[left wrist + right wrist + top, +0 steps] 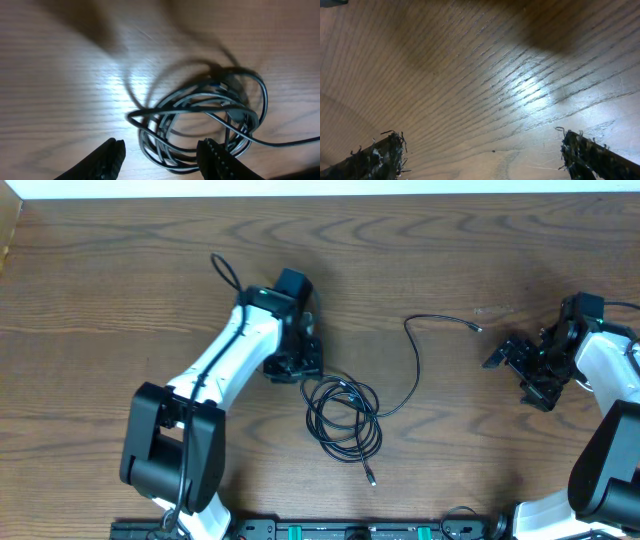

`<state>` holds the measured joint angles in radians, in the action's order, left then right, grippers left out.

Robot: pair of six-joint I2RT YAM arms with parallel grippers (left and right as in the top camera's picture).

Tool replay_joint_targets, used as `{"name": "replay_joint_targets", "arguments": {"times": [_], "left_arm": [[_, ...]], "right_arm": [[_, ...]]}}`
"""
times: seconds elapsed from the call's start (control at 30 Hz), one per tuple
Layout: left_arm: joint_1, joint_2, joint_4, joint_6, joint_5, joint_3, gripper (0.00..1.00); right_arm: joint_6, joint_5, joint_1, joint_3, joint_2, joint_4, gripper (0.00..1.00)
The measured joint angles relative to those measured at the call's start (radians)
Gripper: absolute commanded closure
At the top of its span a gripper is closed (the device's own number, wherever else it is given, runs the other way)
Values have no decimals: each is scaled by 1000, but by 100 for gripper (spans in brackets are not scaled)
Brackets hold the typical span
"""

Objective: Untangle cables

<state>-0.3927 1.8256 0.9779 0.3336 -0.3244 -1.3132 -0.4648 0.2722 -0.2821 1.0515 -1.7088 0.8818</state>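
A coil of thin black cables (343,416) lies on the wooden table near the middle front. One strand runs right and up to a small plug (477,328); another plug end (372,478) lies below the coil. My left gripper (308,370) is open just at the coil's upper left. In the left wrist view the coil (200,120) fills the middle, and its near edge lies between the open fingers (165,159). My right gripper (518,378) is open and empty over bare wood at the right (482,155). Part of a white cable shows beside my right gripper.
A thicker black wire loop (224,270) sticks out behind the left arm. The table's far edge (320,196) runs along the top. The arm bases and a black rail (330,530) stand at the front edge.
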Motion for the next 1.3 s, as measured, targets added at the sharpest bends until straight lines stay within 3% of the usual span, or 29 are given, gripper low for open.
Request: {"name": "replay_joint_targets", "arguments": {"times": [0.27,0.67,1.3], "left_arm": [[-96,0,-16,159,89,80,47],[-200,1,-235,322,148,173,47],[-212,1,-243,370,204,175,46]], "right_arm": [[0,0,0,0,0,0,1],[0,0,0,0,0,0,1],[2,0,0,0,0,0,1]]}}
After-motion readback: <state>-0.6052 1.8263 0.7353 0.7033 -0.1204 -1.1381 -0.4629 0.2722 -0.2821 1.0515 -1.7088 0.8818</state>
